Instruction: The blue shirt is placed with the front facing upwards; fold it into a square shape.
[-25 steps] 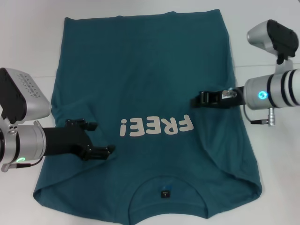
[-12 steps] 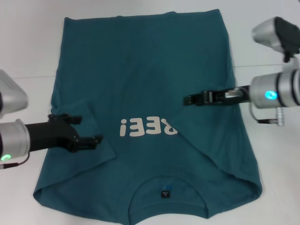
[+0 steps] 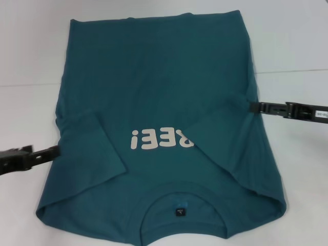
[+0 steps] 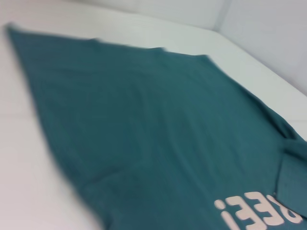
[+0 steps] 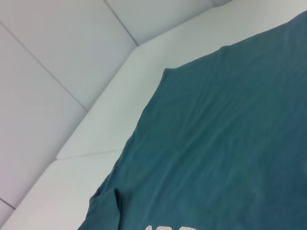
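Note:
The blue shirt (image 3: pixel 154 77) lies flat on the white table, collar and dark neck label (image 3: pixel 180 211) at the near edge. Both short sleeves are folded inward onto the chest: the left sleeve (image 3: pixel 89 148), and the right sleeve (image 3: pixel 241 148), which covers part of the white lettering (image 3: pixel 156 138). My left gripper (image 3: pixel 51 151) sits at the shirt's left edge, just off the cloth. At the right edge is my right gripper (image 3: pixel 253 107), its tip at a small raised crease. The wrist views show the shirt (image 4: pixel 144 120) (image 5: pixel 230 143), the table and the wall panels, and neither shows its own arm's gripper.
Bare white table (image 3: pixel 287 41) surrounds the shirt on the left, right and far sides. A seam (image 3: pixel 297 70) crosses the table on the right. White wall panels (image 5: pixel 57 48) rise behind the table's far edge.
Both arms have pulled outward from over the chest to the shirt's side edges. The right sleeve now lies folded over the start of the lettering, and the left sleeve lies folded inward.

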`<state>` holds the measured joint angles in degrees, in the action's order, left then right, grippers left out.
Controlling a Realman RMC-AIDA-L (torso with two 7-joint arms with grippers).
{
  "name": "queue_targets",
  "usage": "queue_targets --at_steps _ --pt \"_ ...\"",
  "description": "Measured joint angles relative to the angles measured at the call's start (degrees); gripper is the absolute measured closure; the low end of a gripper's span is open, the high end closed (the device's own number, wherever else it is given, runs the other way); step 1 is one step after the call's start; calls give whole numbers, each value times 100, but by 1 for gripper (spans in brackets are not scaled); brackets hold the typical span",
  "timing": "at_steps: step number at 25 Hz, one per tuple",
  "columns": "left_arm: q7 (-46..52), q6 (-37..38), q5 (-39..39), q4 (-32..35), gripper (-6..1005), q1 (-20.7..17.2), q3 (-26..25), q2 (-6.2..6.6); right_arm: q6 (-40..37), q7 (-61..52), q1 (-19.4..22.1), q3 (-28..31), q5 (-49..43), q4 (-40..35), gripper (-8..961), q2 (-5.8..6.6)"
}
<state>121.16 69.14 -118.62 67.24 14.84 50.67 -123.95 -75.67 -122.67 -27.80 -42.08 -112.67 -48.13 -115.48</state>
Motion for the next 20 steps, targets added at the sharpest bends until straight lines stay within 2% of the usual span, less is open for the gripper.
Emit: queue_targets --at_steps 1,7,20 --pt "130 96 -2 91 122 -105 -78 -3 -2 49 50 35 19 13 184 3" --pt "576 574 -42 291 122 -478 -201 -9 35 237 102 76 -28 80 99 15" --pt "612 596 -750 -23 121 -449 -204 -2 107 384 15 104 -32 209 98 35"
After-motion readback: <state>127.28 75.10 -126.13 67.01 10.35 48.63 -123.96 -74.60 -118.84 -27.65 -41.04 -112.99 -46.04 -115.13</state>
